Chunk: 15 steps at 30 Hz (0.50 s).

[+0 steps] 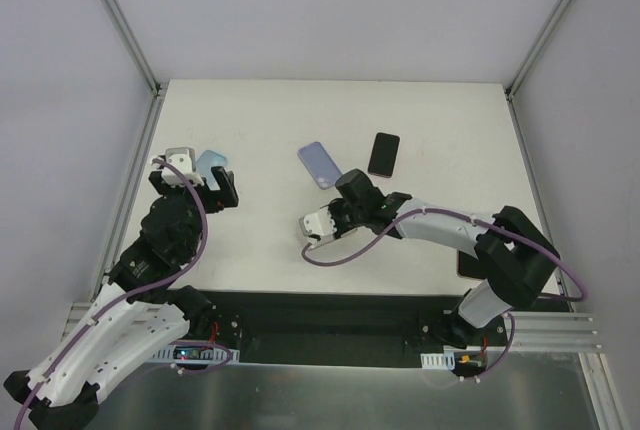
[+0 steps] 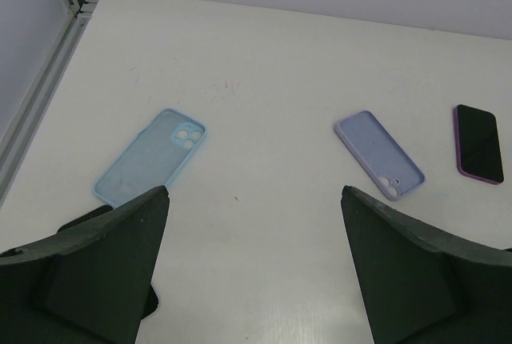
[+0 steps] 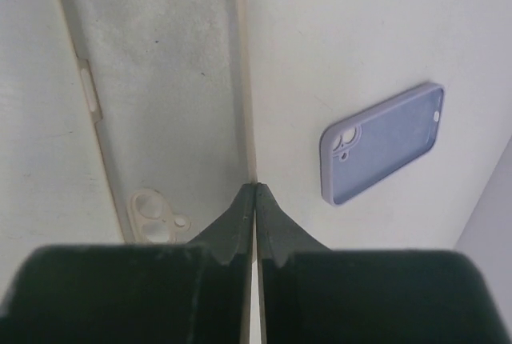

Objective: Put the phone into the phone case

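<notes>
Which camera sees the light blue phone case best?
The left wrist view. The light blue case lies in plain sight there, camera holes showing. In the top view it is small and the left arm covers part of it. The right wrist view misses it.

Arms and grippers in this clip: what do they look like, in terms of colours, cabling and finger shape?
Both the left arm and right arm have white shell links with black joint housings, and a purple cable loops loosely along each. Each wrist carries a pale block. The left gripper and right gripper have matte black, wedge-shaped fingers tapering to thin tips. No markings are legible.
</notes>
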{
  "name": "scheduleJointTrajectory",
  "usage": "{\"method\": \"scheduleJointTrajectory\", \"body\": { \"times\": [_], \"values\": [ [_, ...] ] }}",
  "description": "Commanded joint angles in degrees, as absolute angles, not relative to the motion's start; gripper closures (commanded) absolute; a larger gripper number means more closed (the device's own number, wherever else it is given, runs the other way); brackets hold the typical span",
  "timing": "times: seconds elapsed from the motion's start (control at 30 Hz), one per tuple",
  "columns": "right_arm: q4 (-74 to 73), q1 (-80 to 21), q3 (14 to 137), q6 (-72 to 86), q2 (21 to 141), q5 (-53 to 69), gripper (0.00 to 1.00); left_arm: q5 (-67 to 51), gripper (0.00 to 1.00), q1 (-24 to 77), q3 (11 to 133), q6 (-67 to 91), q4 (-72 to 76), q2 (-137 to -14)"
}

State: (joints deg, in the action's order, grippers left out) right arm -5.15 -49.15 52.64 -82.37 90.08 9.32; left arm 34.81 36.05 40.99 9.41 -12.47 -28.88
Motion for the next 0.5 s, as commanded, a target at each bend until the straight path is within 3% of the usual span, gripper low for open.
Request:
{"method": "scheduleJointTrajectory", "body": {
  "times": [0.0, 0.07, 0.27, 0.47],
  "values": [
    [-0.88, -50.88, 52.38, -91.23, 90.79, 7.21, 0.98, 35.95, 0.12, 36.39, 40.87, 10.02, -11.16, -30.23],
    [-1.49, -51.33, 53.34, -91.58, 91.32, 6.59, 0.95, 35.6, 0.11, 36.39, 40.87, 10.02, -11.08, -30.76],
    [-3.96, -51.33, 56.51, -86.59, 92.72, 5.19, 0.7, 33.84, 0.14, 36.39, 41.05, 9.84, -11.16, -31.55],
    [-0.26, -49.4, 58.71, -65.07, 89.83, 1.5, 0.63, 30.51, 0.13, 36.39, 41.39, 15.55, -11.42, -34.53]
  ]
}}
